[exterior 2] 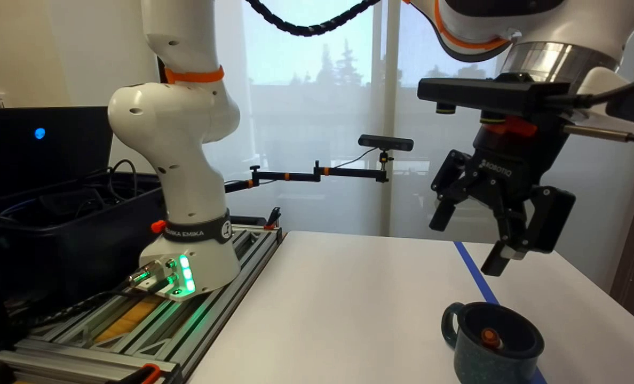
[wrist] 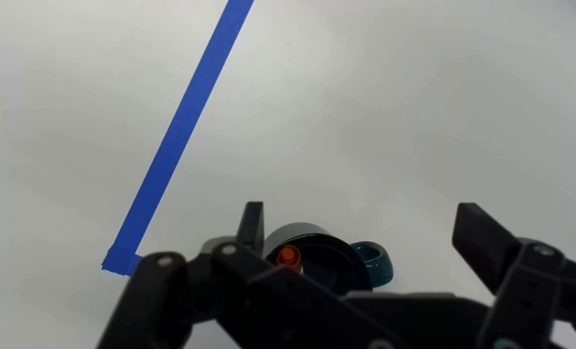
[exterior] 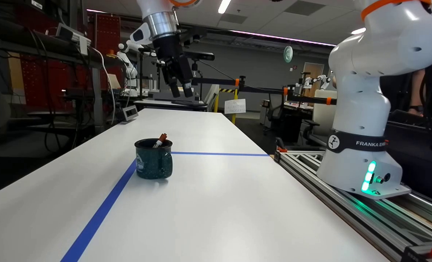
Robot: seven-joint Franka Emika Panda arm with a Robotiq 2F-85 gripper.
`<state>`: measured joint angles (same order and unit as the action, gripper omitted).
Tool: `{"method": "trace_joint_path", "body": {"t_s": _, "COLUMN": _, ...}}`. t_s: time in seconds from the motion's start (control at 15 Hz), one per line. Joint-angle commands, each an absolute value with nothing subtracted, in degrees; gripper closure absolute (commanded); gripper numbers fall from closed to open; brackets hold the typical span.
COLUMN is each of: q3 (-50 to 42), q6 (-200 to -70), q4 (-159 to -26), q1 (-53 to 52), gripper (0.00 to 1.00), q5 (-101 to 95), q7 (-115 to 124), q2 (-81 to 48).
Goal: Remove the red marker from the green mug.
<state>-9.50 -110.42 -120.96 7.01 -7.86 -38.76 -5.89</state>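
The green mug stands upright on the white table, and it also shows in an exterior view. The red marker leans inside the mug, its red end just above the rim; that end also shows from above in an exterior view. My gripper is open and empty, well above the mug, as also seen in an exterior view. In the wrist view, the marker's red end and the mug lie between the open fingers, nearer the left one. Gripper parts hide the mug's lower portion there.
Blue tape runs along the white table and passes beside the mug. The robot base stands on a metal rail frame at the table's side. A small grey device sits at the table's far edge.
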Motion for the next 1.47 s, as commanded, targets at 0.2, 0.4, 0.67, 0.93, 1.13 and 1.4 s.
{"method": "trace_joint_path", "body": {"t_s": 0.2, "q3": -7.8, "q6": -110.4, "q4": -117.8, "q1": 8.0, "gripper": 0.0, "q5": -10.9, "q7": -41.5, "q2": -11.1}}
{"method": "trace_joint_path", "body": {"t_s": 0.4, "q3": -7.5, "q6": -110.7, "q4": -118.9, "q1": 8.2, "gripper": 0.0, "q5": -10.2, "q7": -40.5, "q2": -10.7}}
{"method": "trace_joint_path", "body": {"t_s": 0.67, "q3": -7.4, "q6": -112.9, "q4": -119.3, "q1": 8.9, "gripper": 0.0, "q5": -10.8, "q7": -43.5, "q2": -10.9}}
{"method": "trace_joint_path", "body": {"t_s": 0.93, "q3": -7.0, "q6": -115.9, "q4": -119.3, "q1": 8.7, "gripper": 0.0, "q5": -12.8, "q7": -47.5, "q2": -11.3}}
{"method": "trace_joint_path", "body": {"t_s": 1.13, "q3": -6.4, "q6": -117.9, "q4": -120.1, "q1": 8.7, "gripper": 0.0, "q5": -13.0, "q7": -51.1, "q2": -11.1}}
{"method": "trace_joint_path", "body": {"t_s": 1.4, "q3": -6.1, "q6": -120.8, "q4": -121.1, "q1": 8.9, "gripper": 0.0, "q5": -12.7, "q7": -54.9, "q2": -12.1}}
